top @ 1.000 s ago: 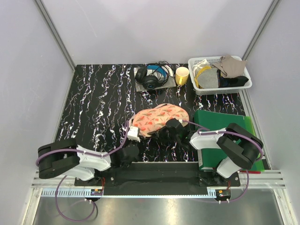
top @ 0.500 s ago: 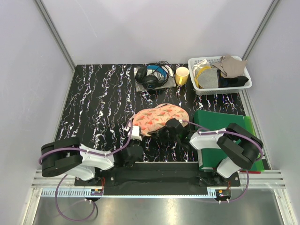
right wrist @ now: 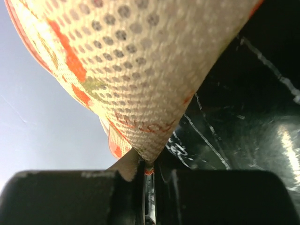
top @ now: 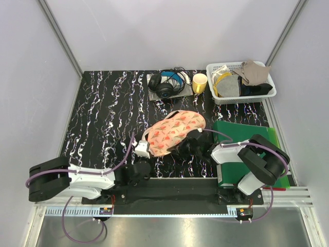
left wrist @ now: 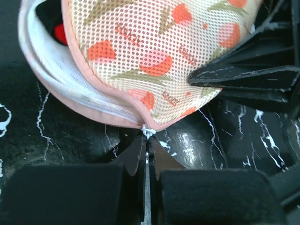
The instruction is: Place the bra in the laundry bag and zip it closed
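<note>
The peach-pink mesh laundry bag (top: 176, 131) lies mid-table, held by both grippers. My left gripper (top: 142, 150) is at its left end, shut on the small white zipper pull (left wrist: 148, 131) at the pink edging. In the left wrist view the bag (left wrist: 154, 51) is still gaping at the upper left, where a bit of the red bra (left wrist: 59, 33) shows inside against the whitish lining. My right gripper (top: 192, 146) is shut on the bag's front edge, near its left end. In the right wrist view, the mesh (right wrist: 140, 70) rises straight from the closed tips (right wrist: 148, 169).
Black headphones (top: 165, 85) and a yellow cup (top: 199, 82) stand at the back. A white basket (top: 241, 98) of cloths sits at the back right. A green folder (top: 234, 131) lies under the right arm.
My left gripper has closed on the zipper pull and the left arm has drawn back to the left. The bag has shifted and stretched out. The right gripper keeps its hold.
</note>
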Robot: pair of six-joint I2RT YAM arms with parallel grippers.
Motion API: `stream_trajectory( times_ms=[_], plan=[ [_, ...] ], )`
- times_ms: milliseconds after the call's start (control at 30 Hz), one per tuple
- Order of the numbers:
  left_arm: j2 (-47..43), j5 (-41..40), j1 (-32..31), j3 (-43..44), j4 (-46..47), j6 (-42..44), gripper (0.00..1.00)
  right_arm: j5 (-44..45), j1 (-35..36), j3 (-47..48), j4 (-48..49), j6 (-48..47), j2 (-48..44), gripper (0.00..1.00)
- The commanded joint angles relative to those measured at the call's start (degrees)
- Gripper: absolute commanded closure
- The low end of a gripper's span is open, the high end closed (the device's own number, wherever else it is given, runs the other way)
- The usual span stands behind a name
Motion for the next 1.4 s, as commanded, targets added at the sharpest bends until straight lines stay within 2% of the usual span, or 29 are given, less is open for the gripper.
stream_trajectory(
  times_ms=[0,133,200,233,333,433,533,667,933,967,1000,1100,1233,1367],
  plan=[
    [-2.57,3.39,0.2,-1.69,-2.72,2.23,1.0,-2.96,-6.56,2.57,-6.4,-18.54,-0.55,1.0],
    [-0.9,10.41,0.29,-0.9,1.41,6.88,1.0,-6.33,-8.59,10.12,-17.28,-32.28,1.39,0.98],
    [-0.55,15.16,0.55,0.33,4.04,8.65,1.0,-5.02,-8.6,12.86,-25.2,-36.07,0.43,0.8],
    [-0.11,16.57,0.64,1.29,5.01,8.74,1.0,-5.62,-8.6,12.86,-26.44,-36.53,-0.36,0.65],
    [2.17,19.74,1.6,3.84,7.56,7.43,1.0,-7.03,-8.6,9.88,-26.54,-34.08,-4.65,0.42],
    [5.77,22.46,2.75,5.25,12.13,5.41,1.0,-7.73,-8.25,5.58,-26.02,-30.74,-9.92,0.35],
    [9.81,24.75,3.54,6.83,16.0,3.38,1.0,-7.47,-7.46,1.18,-24.17,-26.08,-15.46,0.33],
    [12.81,26.94,3.54,7.54,20.39,0.58,1.0,-5.89,-6.58,-3.04,-18.9,-21.24,-19.09,0.34],
    [15.54,29.41,3.54,9.64,22.25,-1.63,1.0,-5.98,-3.86,-2.78,-7.05,-16.58,-10.75,0.43],
    [15.54,29.5,3.54,9.91,21.99,-1.54,1.0,-5.46,-3.85,-3.22,-5.81,-15.53,-10.04,0.51],
    [15.37,29.24,3.54,10.09,21.55,-1.63,1.0,-5.02,-3.85,-3.66,-4.93,-15.09,-9.69,0.65],
    [13.7,27.39,4.42,10.09,16.55,-3.56,1.0,-1.5,-3.85,-4.98,-6.84,-15.26,-11.44,0.83],
    [10.89,26.78,8.1,8.77,6.37,-5.49,1.0,-1.14,-6.74,-5.94,-10.36,-19.38,-14.16,0.99],
    [5.54,27.39,13.9,4.91,-1.56,-7.17,1.0,-5.7,-9.55,-4.37,-12.64,-28.41,-14.09,1.0]
  ],
)
